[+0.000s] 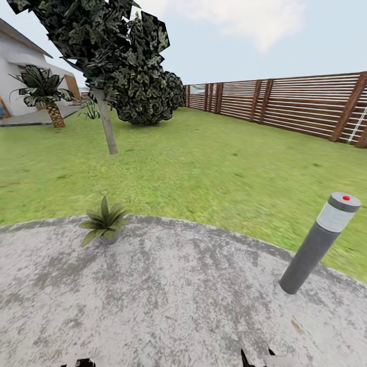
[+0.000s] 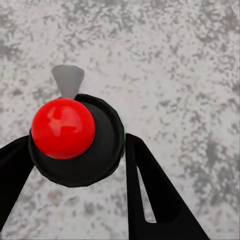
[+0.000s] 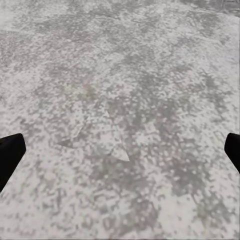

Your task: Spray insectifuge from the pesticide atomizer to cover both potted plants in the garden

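Left gripper (image 2: pixel 80 165) fingers pinch the pesticide atomizer (image 2: pixel 75 142), nozzle aimed outward, ready to spray; potted plant (image 1: pixel 104 221) ahead; right gripper (image 3: pixel 120 150) fingers spread, idle.

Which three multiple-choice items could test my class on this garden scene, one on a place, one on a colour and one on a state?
1. Where does the potted plant stand?
A. On the stone paving, close to its border with the lawn
B. In the middle of the lawn
C. Lifted off the ground

2. What colour is the dot on top of the lamp post?
A. Blue
B. Yellow
C. Red

3. What state is the right pincer in?
A. Shut on a bottle
B. Open above bare paving
C. Shut on a leaf

Answers:
1. A: the pot sits on grey stone just inside the grass line.
2. C: a red dot marks the grey cap.
3. B: its fingertips sit far apart with nothing between them.
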Robot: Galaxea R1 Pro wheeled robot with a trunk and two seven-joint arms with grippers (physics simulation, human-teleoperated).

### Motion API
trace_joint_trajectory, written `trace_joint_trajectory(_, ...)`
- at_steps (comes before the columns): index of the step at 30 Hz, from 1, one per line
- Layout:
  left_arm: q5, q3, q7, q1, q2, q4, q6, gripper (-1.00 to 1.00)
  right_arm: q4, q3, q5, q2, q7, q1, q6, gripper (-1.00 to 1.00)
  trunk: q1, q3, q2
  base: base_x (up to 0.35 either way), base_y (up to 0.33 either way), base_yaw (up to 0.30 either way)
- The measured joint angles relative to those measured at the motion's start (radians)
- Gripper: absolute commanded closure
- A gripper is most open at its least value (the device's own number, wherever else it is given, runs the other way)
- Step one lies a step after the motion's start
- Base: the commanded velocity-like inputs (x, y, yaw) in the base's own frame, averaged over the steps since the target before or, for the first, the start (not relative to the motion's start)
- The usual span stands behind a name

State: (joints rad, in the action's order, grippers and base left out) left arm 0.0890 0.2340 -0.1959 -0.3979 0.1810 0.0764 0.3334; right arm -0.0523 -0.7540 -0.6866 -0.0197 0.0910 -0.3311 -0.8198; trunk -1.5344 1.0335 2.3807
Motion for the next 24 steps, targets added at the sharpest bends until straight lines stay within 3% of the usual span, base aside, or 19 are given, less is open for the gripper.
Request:
trace_joint_trajectory(13, 0.000, 0.000, 0.000, 0.000, 0.000, 0.000, 0.001, 1.00, 0.000, 0.000, 0.000, 0.000, 0.000, 0.000, 0.000, -1.00, 0.000, 0.000, 0.000, 0.303, 0.000, 0.278)
trace_joint_trajectory(24, 0.000, 0.000, 0.000, 0.000, 0.000, 0.000, 0.002, 1.00, 0.000, 0.000, 0.000, 0.000, -0.001, 0.000, 0.000, -1.00, -0.001, 0.000, 0.000, 0.061, 0.000, 0.278)
